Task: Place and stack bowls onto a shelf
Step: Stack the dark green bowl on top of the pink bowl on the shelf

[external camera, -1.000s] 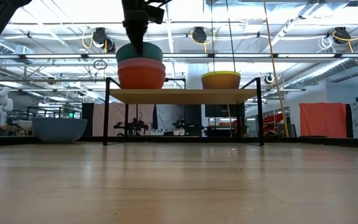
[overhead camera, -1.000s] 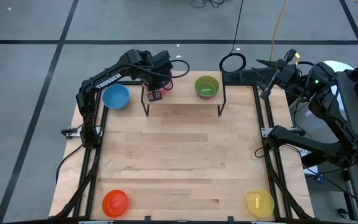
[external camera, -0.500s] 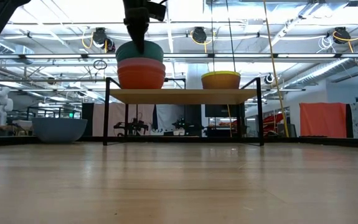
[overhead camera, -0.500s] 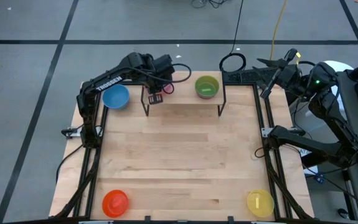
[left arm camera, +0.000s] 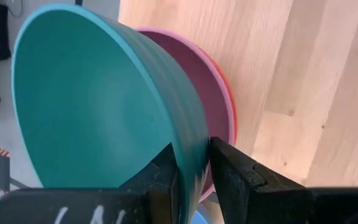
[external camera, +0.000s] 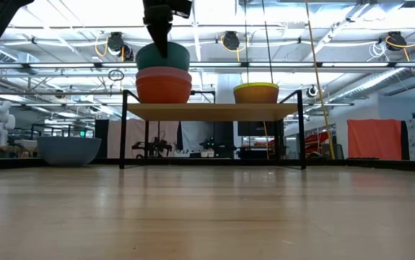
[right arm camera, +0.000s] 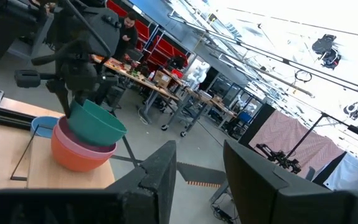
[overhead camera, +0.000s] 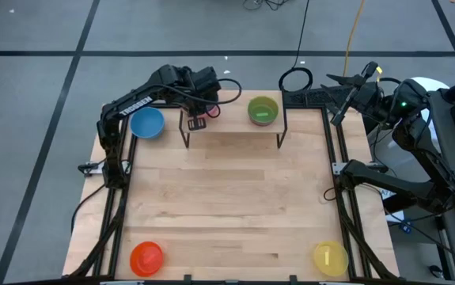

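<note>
The shelf [external camera: 211, 110] stands at the table's far edge. On its left end a pink bowl [left arm camera: 213, 93] sits nested in a red bowl [external camera: 164, 87]. A teal bowl [external camera: 162, 58] lies tilted on top of them. My left gripper [left arm camera: 194, 180] is shut on its rim. A green bowl [overhead camera: 263, 111] rests on the shelf's right part. A blue bowl [overhead camera: 146, 123] lies on the table left of the shelf. My right gripper [right arm camera: 200, 168] stands open and raised beyond the table's far right corner, holding nothing. My left gripper pinches the teal bowl's rim [left arm camera: 194, 155] on its near side, one finger inside the bowl and one outside. The fingers [left arm camera: 235, 174] come slanting down from above. The bowl is tilted, its open side turned up toward the gripper, and its lower part lies in the pink bowl.
A red bowl [overhead camera: 146, 257] lies at the table's near left corner and a yellow bowl [overhead camera: 330, 257] at the near right corner. The wide wooden tabletop [overhead camera: 227, 198] between them and the shelf holds nothing else. The right arm [overhead camera: 401, 150] stands off the right edge.
The teal bowl has come up a little on the stack and tipped further, with my left gripper staying shut on its rim. The pink and red bowls under it have stayed in place.
</note>
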Motion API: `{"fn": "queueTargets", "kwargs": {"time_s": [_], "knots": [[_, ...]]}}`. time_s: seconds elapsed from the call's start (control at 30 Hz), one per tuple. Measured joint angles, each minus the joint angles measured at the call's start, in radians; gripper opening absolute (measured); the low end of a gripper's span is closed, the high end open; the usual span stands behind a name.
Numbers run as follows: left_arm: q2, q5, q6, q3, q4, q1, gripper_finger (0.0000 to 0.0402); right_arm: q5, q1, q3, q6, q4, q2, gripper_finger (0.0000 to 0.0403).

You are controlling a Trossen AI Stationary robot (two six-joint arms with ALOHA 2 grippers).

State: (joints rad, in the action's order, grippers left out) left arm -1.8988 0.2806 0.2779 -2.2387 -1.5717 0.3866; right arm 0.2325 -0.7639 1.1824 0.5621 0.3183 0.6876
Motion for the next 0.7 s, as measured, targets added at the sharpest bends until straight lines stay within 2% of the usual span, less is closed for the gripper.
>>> {"fn": "queueTargets", "kwargs": {"time_s": [0.7], "knots": [[-0.002, -0.064, -0.061, 0.004, 0.001, 0.029, 0.0081, 0.000, 0.000, 0.000, 0.003, 0.000, 0.000, 0.0125]]}}
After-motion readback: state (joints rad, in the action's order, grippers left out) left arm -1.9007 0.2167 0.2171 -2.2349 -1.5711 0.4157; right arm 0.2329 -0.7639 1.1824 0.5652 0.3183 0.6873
